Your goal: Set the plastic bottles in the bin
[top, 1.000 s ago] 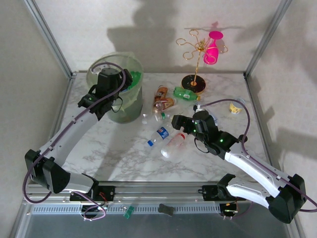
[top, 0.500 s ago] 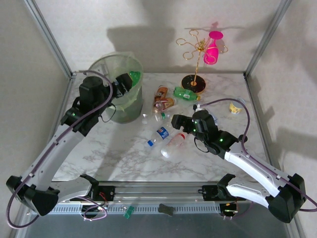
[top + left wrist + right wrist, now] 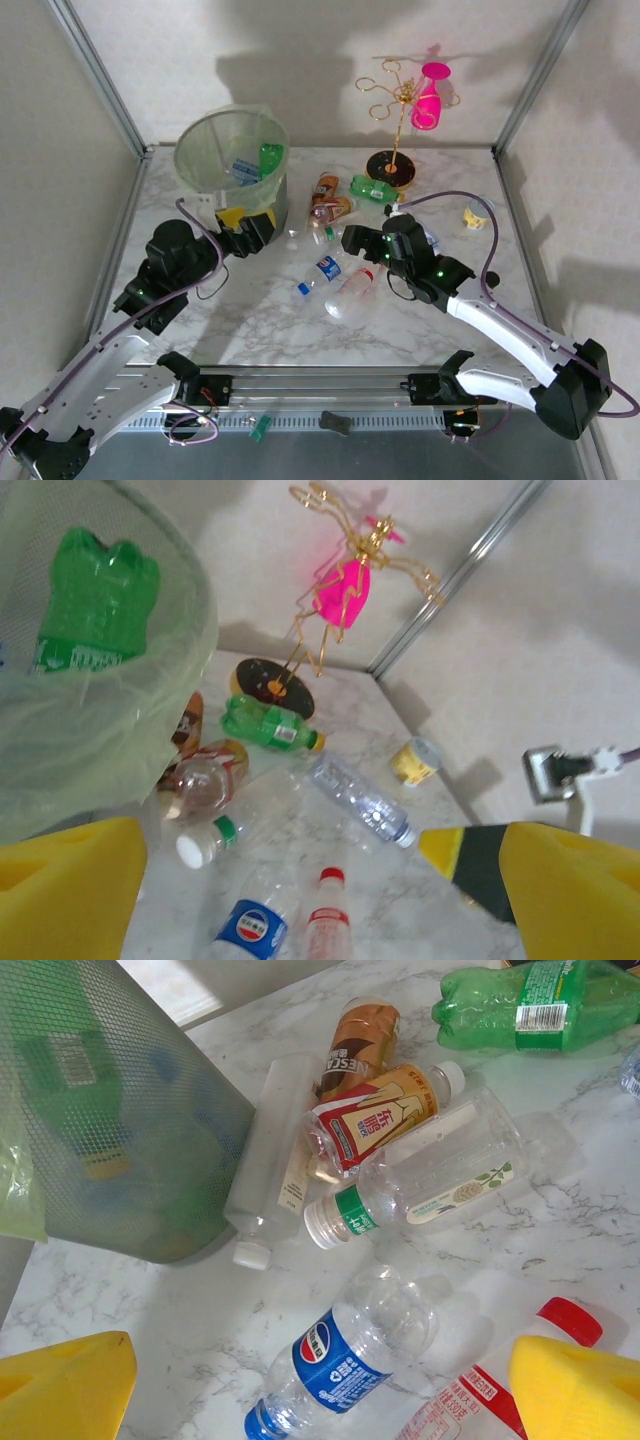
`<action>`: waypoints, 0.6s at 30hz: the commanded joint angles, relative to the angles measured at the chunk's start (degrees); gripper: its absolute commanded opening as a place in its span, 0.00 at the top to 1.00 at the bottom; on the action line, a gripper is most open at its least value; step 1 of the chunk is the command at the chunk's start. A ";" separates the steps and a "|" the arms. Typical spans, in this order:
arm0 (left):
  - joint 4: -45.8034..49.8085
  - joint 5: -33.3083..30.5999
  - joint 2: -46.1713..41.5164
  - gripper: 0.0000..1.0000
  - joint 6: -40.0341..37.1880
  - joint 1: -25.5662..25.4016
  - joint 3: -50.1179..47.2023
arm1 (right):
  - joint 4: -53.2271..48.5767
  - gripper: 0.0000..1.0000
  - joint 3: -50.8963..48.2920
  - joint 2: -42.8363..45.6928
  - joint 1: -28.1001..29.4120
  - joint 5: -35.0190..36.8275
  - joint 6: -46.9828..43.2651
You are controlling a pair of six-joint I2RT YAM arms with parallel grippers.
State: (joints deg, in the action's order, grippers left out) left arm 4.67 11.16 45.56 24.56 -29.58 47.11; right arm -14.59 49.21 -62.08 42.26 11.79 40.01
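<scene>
- Pulling back from over the bin (image 3: 195, 160), the left gripper (image 3: 248, 226) now hangs empty before it, jaws spread; a green bottle (image 3: 270, 158) lies inside
- right gripper (image 3: 355, 243), also spread, barely moved above the loose bottles (image 3: 322, 270)

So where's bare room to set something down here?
Bare marble runs along the near edge, from the left gripper to the red-capped bottle. Another patch lies behind the yellow cup. Crowded: bottles between the bin and stand base.
</scene>
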 commanded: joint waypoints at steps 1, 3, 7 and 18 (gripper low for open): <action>-2.61 -3.75 -1.06 0.09 -4.25 -0.77 -1.43 | -1.47 0.04 2.62 -0.84 -0.25 -0.11 -0.55; -2.52 -5.46 -1.03 0.10 -3.99 -0.83 -1.63 | -2.01 0.04 3.29 -1.53 -0.25 0.08 -0.85; -1.79 -5.73 1.31 0.10 -0.61 -0.93 2.07 | -4.41 0.04 5.60 -3.18 -0.25 1.53 -1.32; -5.34 -6.37 2.60 0.09 -0.69 -1.63 0.32 | -10.76 0.03 12.52 -9.25 -1.48 6.78 -5.78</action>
State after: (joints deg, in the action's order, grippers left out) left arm 1.41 5.98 48.99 23.55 -30.79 49.30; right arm -22.20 59.22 -69.49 41.87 15.77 36.71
